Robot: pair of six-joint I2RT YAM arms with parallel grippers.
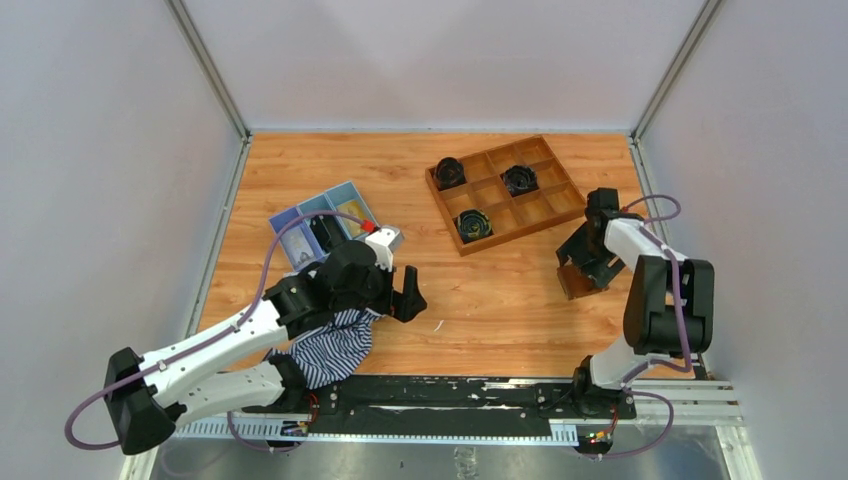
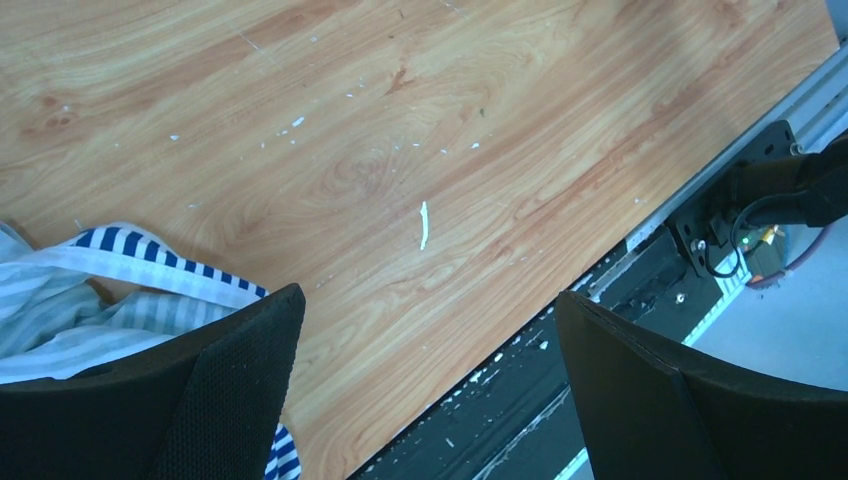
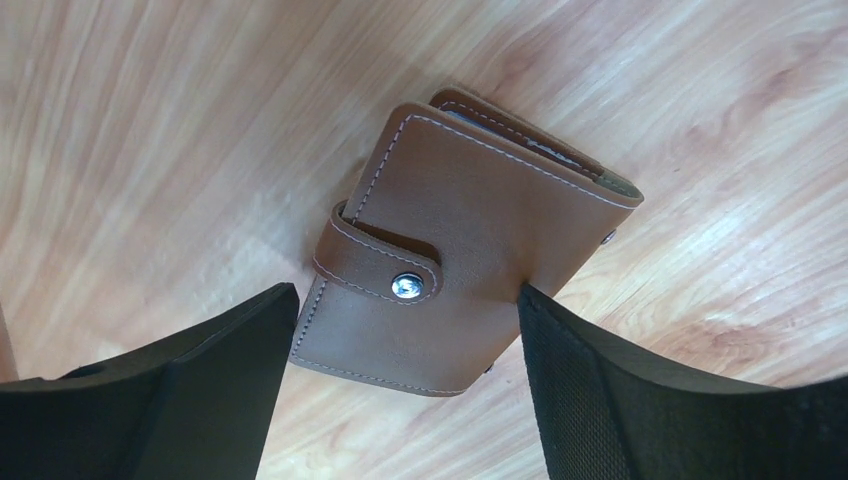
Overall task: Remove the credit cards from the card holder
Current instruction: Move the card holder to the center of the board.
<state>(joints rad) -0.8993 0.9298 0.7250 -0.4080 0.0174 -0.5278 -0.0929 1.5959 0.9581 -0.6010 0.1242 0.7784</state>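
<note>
While the right gripper [image 3: 408,292] is closing, its fingers [image 3: 620,400] are set astride the card holder [image 3: 480,210], seen flat on the table [image 3: 150,120] at mid-frame, strap [image 3: 385,270] snapped shut; contact cannot be told; the left gripper [image 1: 408,296], wide, is seen well apart, left of centre in the top view.

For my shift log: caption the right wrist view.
Right gripper fingers flank the snapped-shut brown card holder lying on the wooden table.
</note>
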